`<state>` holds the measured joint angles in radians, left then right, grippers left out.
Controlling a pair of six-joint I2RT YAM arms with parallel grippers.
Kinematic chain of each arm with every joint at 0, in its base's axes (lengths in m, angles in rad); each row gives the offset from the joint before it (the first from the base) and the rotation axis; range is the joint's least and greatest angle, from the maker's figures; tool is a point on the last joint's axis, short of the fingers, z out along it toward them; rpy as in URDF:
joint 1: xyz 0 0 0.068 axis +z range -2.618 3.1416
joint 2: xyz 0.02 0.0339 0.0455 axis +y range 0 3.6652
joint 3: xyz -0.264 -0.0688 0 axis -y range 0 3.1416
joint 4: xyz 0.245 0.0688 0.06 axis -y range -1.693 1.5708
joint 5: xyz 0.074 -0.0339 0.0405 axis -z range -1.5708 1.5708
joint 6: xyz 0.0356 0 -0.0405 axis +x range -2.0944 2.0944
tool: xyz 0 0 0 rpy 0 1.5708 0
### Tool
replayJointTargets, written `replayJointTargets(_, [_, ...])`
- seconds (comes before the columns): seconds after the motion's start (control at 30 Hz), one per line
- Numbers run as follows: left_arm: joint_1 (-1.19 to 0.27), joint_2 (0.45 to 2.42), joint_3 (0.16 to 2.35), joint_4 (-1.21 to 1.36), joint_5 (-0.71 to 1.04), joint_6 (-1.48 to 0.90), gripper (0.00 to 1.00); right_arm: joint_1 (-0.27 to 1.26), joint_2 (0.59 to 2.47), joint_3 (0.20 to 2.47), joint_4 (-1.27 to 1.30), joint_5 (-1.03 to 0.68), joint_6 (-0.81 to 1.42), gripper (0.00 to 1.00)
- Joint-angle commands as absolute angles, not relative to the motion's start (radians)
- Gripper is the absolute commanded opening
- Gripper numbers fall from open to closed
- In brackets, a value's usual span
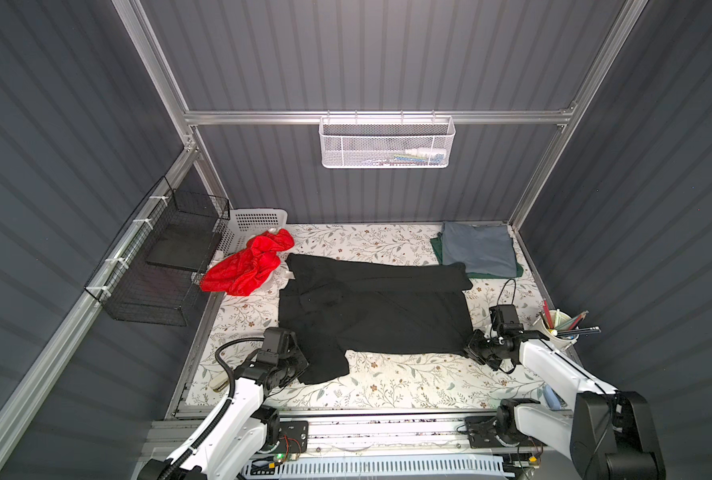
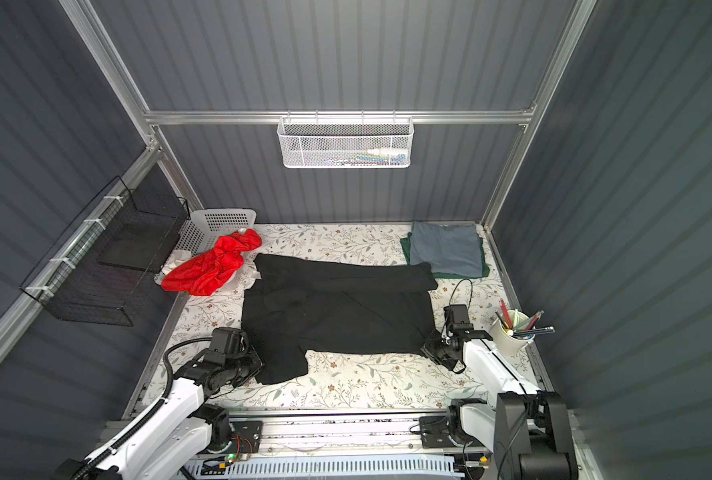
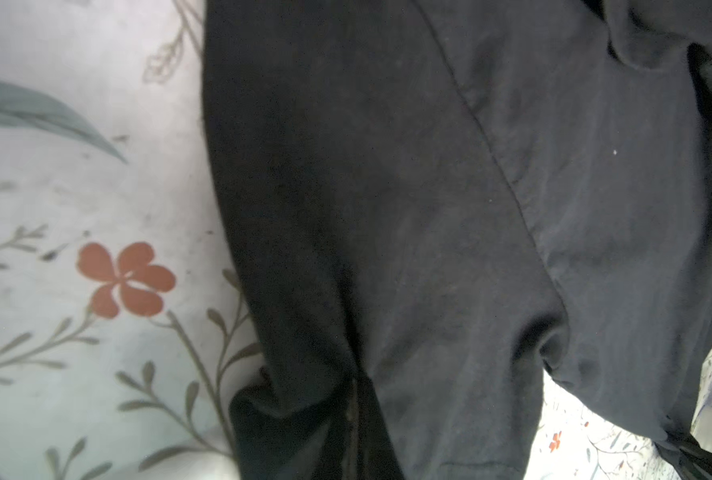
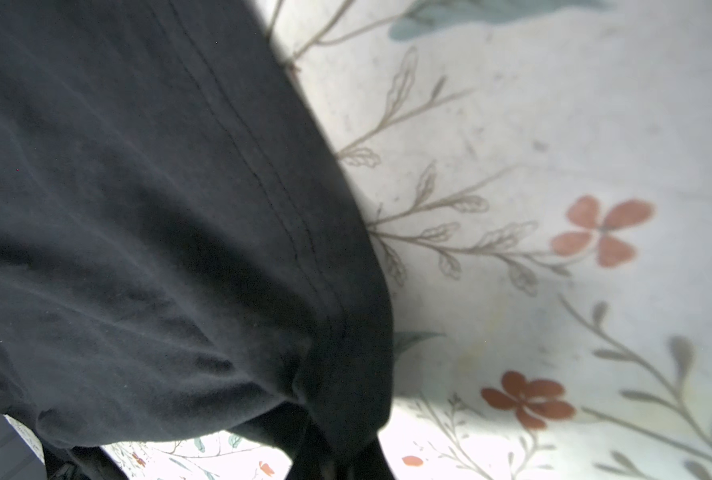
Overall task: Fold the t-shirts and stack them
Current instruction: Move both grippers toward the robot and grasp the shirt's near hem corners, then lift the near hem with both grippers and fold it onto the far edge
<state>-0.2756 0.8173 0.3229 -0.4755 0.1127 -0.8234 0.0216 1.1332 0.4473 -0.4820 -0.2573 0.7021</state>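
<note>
In both top views the left gripper (image 1: 299,366) and right gripper (image 1: 472,347) have their tips buried in the black shirt (image 1: 370,311), so the jaws themselves are hidden. Both wrist views cut that shirt off at their edges, with the cloth bunching where it leaves the frame. The green shirt (image 1: 437,246) shows only as a rim under the blue-grey shirt (image 1: 479,249). A white cloth (image 2: 175,259) is mostly covered by the red shirt (image 1: 246,266). The contents of the wall basket (image 1: 346,145) are too small to tell.
</note>
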Motion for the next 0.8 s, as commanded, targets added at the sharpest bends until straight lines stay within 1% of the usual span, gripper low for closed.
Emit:
replayJointTargets(0.0, [-0.281,0.839,0.414,-0.574,0.087,-0.741,0.00,0.028,1.126,0.478,-0.546,-0.198,0.684,0.00])
replayJointTargets(0.1, [-0.281,0.873,0.477,-0.605,0.077,-0.710,0.00,0.029,1.125,0.487,-0.566,-0.199,0.682,0.00])
replayJointTargets(0.2, [-0.281,0.897,0.513,-0.610,0.078,-0.700,0.00,0.034,1.070,0.493,-0.581,-0.217,0.692,0.00])
replayJointTargets(0.37, [-0.281,0.934,0.560,-0.598,0.095,-0.694,0.00,0.040,1.021,0.519,-0.619,-0.185,0.697,0.00])
replayJointTargets(0.77, [-0.281,1.070,0.699,-0.488,0.067,-0.725,0.00,0.040,1.106,0.642,-0.576,-0.181,0.674,0.00])
